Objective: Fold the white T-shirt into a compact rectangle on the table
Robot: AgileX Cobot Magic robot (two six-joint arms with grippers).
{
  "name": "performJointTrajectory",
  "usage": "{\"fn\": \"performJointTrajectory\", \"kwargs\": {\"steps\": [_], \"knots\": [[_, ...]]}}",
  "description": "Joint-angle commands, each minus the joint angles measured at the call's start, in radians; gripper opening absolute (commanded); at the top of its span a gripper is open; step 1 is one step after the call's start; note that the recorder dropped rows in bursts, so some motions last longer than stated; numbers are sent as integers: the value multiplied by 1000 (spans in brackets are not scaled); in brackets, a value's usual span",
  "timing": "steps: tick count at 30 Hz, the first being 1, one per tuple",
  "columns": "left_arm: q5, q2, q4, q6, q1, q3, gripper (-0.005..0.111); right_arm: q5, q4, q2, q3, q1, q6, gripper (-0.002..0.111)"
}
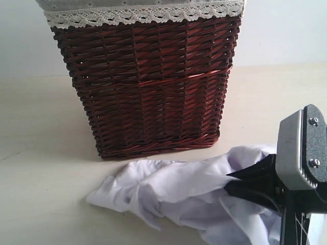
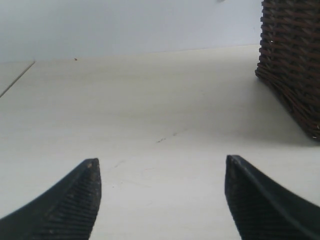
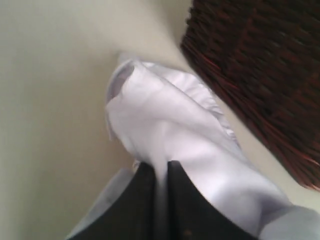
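Across the lower frame of the exterior view: tabletop point(image 1: 41, 168), pale beige, matte, bare at the left.

Upper centre: wicker basket point(image 1: 148, 87), dark red-brown, standing on the tabletop, with lace trim point(image 1: 138, 16) along its top edge.

Lower centre to lower right: white T-shirt point(image 1: 173, 189), crumpled in a loose heap on the tabletop just in front of the basket's foot. No flat panel, neck or lettering can be made out.

Lower right: right tool point(image 3: 159, 170), fingers drawn together and clamped on a ridge of the shirt's cloth.

Bottom edge of the left wrist view: left tool point(image 2: 161, 162), fingers wide apart over bare tabletop, holding nothing. The basket's corner shows at upper right, and the shirt is out of that view.

Step in hand, by judgement: drawing the shirt clear of the basket to spread it, with folding not yet begun. To do this well:
- Pull low and steady away from the wicker so the cloth does not snag.
- Bring the left tool across to a second edge.
- Seek hem or shoulders rather than a bunched middle.
- Stretch the shirt flat before any fold.
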Motion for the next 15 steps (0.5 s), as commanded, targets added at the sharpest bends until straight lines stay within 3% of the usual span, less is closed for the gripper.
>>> {"fn": "performJointTrajectory", "kwargs": {"steps": [1, 9, 15], "knots": [[-6, 4, -4, 4, -3, -1, 68, 94, 28, 26, 2, 0, 7, 0], [-6, 4, -4, 4, -3, -1, 68, -122, -30, 74, 2, 0, 33, 1], [-6, 4, -4, 4, -3, -1, 68, -137, -62, 138, 2, 0, 33, 14]]}}
